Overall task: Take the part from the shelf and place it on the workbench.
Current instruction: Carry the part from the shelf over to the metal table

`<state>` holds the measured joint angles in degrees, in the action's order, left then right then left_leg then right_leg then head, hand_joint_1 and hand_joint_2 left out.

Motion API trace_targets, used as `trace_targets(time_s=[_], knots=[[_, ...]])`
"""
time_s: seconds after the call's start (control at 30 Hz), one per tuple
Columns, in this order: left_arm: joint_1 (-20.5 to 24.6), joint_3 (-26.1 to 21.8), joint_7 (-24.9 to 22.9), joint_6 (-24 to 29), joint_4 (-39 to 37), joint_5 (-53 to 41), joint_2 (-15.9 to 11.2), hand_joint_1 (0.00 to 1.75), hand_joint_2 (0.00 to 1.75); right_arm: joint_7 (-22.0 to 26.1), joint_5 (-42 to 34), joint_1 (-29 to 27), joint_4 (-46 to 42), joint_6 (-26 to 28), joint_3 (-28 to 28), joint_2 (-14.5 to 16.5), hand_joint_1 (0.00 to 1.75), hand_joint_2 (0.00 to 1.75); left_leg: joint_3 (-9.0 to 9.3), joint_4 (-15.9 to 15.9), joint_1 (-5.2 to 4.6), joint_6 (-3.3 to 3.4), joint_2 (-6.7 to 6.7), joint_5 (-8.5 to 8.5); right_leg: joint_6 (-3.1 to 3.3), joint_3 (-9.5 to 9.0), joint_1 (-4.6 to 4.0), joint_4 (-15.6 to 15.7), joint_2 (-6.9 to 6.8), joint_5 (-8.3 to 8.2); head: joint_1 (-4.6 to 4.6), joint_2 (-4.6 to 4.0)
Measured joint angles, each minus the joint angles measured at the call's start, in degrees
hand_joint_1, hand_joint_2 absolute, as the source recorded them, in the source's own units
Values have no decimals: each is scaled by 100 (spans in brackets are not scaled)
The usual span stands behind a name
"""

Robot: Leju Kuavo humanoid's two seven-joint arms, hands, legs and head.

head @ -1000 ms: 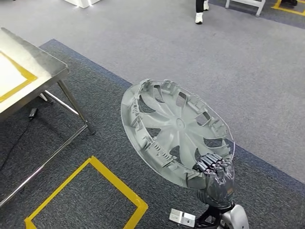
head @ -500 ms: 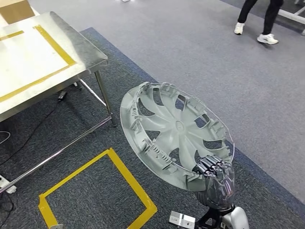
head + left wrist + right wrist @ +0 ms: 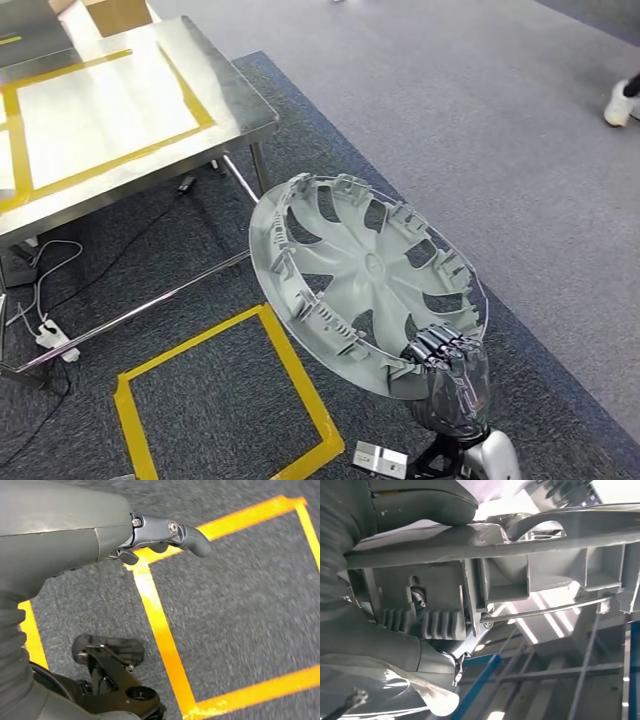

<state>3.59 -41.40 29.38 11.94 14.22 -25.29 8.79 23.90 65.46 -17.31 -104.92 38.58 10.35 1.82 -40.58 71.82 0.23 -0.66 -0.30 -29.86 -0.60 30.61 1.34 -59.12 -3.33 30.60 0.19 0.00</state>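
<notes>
The dark fingers (image 3: 441, 345) of the right hand (image 3: 451, 385) curl tight over the near rim of the wheel cover (image 3: 366, 275), pinching that one edge and nothing else. In the right wrist view the thumb (image 3: 422, 500) lies across one face of the rim while the ribbed fingers (image 3: 423, 622) press on the other. The cover stands out from the hand, tilted, inner face with its clips and spokes towards the head camera, held in the air above the dark carpet (image 3: 226, 400) and well apart from the steel counter (image 3: 113, 110).

The left hand (image 3: 75, 525) hangs low over the carpet and holds nothing; a finger (image 3: 188, 532) points out straight above the yellow tape (image 3: 162, 630), so the hand looks open.

The counter sits ahead and to the left, with a yellow taped frame (image 3: 181, 90) on its top. A power strip and cables (image 3: 49, 335) lie beneath it. A person's shoe (image 3: 623, 100) shows at the far right.

The likely risk is the grip itself: a wide, light disc held by one edge may twist or slip in the fingers during the carry. Its far rim could also strike the counter's corner or leg (image 3: 260, 165) on approach, and the cables could catch a foot.
</notes>
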Motion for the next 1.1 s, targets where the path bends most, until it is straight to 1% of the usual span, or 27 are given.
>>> trace_targets(time_s=[0.07,0.13,0.17,0.2,0.23,0.3,0.33,0.37,0.4,0.43,0.47,0.5,0.53,0.57,0.6,0.63,0.67,0.7,0.73,0.8,0.87,0.9,0.93,0.97,1.0,1.03,1.1], knots=[[-2,0,-21,7,1,-19,-8,0,175,1,32,6,-1,0,1,1,175,175,345,-723,-51,60,222,342,-40,-62,-19,2,-128,59,-2,0],[14,0,-36,7,1,-41,-12,0,175,-2,71,14,0,0,0,2,175,175,530,-1123,-120,129,423,392,-99,-105,-50,13,-249,106,6,0],[15,0,-40,6,1,-49,-13,0,175,-2,79,19,1,0,0,2,175,175,540,-1159,-147,156,433,354,-126,-121,-64,28,-313,117,7,0],[10,0,-41,4,1,-51,-12,0,175,-2,86,25,1,0,4,2,175,175,541,-1192,-143,183,373,349,-151,-157,-67,50,-378,123,11,0],[-5,0,-40,4,1,-52,-10,0,175,-2,88,32,0,0,9,1,175,175,553,-1223,-130,209,305,360,-175,-169,-64,51,-362,150,16,0],[-9,-2,-40,5,1,-54,-11,0,175,-2,90,34,-2,0,17,0,175,175,590,-1284,-85,277,169,384,-213,-48,-52,-210,-94,323,34,0],[-2,-3,-39,7,1,-55,-11,0,175,-2,87,33,-2,0,17,-1,175,175,602,-1297,-68,305,100,386,-223,124,-41,-525,101,475,50,0],[10,-3,-39,6,1,-57,-13,0,175,1,85,29,-1,0,17,-1,175,175,602,-1298,-63,327,31,381,-231,341,-36,-914,233,631,62,0],[17,-3,-39,3,1,-62,-10,0,175,2,83,26,3,0,17,-2,175,175,604,-1297,-63,339,-46,375,-242,559,-32,-1272,293,738,73,0],[18,-3,-38,-5,1,-78,-7,0,175,4,82,23,10,0,17,-2,175,175,611,-1294,-64,345,-128,368,-252,721,-29,-1489,318,747,76,0],[17,-1,-38,-21,1,-109,-4,0,175,5,81,22,18,0,17,-3,175,175,623,-1291,-63,343,-215,362,-259,788,-26,-1498,328,636,78,-1],[15,5,-45,-39,1,-159,-2,0,175,5,78,22,25,0,18,-3,175,175,641,-1287,-60,333,-307,354,-260,745,-20,-1284,345,416,79,-1],[15,17,-70,-59,1,-222,-1,0,175,6,72,24,31,0,17,-3,175,175,661,-1280,-56,315,-397,341,-256,619,-8,-910,407,147,80,-1],[14,31,-119,-78,1,-284,-3,0,175,7,66,32,36,0,16,-4,175,175,671,-1268,-58,290,-476,325,-249,479,9,-552,536,-43,80,-1],[12,45,-204,-88,0,-345,-7,0,175,9,59,39,39,0,16,-4,175,175,663,-1248,-56,262,-549,311,-235,340,24,-250,658,-149,74,0],[5,57,-322,-95,-2,-401,-11,0,175,12,55,45,46,0,18,-5,175,175,644,-1235,-50,230,-609,306,-218,253,31,-79,756,-172,71,0],[-13,68,-477,-103,-6,-456,-19,0,175,13,55,53,55,0,22,-5,175,175,620,-1232,-40,197,-665,311,-195,212,25,-34,798,-138,67,0],[-38,83,-679,-121,-16,-524,-28,0,175,10,55,64,67,0,31,-6,175,175,600,-1235,-26,164,-722,320,-165,177,19,2,756,-132,67,0],[-73,106,-932,-157,-29,-607,-48,0,175,4,56,83,87,0,43,-7,175,175,592,-1230,-20,132,-708,316,-135,162,19,16,695,-140,73,0],[-129,179,-1510,-265,-60,-793,-81,0,175,-24,56,135,135,0,73,-7,175,175,502,-1025,-33,61,-459,191,-67,108,35,56,552,-141,47,0],[-150,264,-2007,-356,-83,-926,-94,0,175,-56,59,190,198,0,100,-7,175,175,187,-380,-24,-4,-143,-119,-16,58,32,72,376,-111,16,0],[-154,297,-2174,-391,-92,-964,-94,0,175,-69,60,216,234,0,117,-7,175,175,-10,-2,-7,-27,-82,-262,-4,40,28,71,282,-92,15,0],[-158,326,-2283,-416,-101,-993,-94,0,175,-79,65,239,273,0,137,-7,175,175,-156,271,10,-44,-57,-326,-1,18,27,71,189,-71,15,0],[-161,350,-2340,-438,-107,-1015,-94,0,175,-88,69,255,307,0,159,-7,175,175,-206,345,23,-56,-42,-278,-5,-7,27,71,102,-48,15,0],[-164,372,-2369,-455,-110,-1032,-94,0,175,-97,73,268,339,0,180,-7,175,175,-137,187,31,-60,-18,-121,-16,-41,29,70,21,-21,15,0],[-171,390,-2363,-463,-111,-1044,-95,0,175,-106,76,280,366,0,198,-7,175,175,32,-165,34,-53,46,107,-34,-86,30,70,-54,12,14,0],[-187,420,-2276,-464,-112,-1050,-95,0,175,-136,77,305,403,0,229,-8,175,175,384,-872,-15,-6,323,379,-98,-133,5,68,-176,85,7,0]])
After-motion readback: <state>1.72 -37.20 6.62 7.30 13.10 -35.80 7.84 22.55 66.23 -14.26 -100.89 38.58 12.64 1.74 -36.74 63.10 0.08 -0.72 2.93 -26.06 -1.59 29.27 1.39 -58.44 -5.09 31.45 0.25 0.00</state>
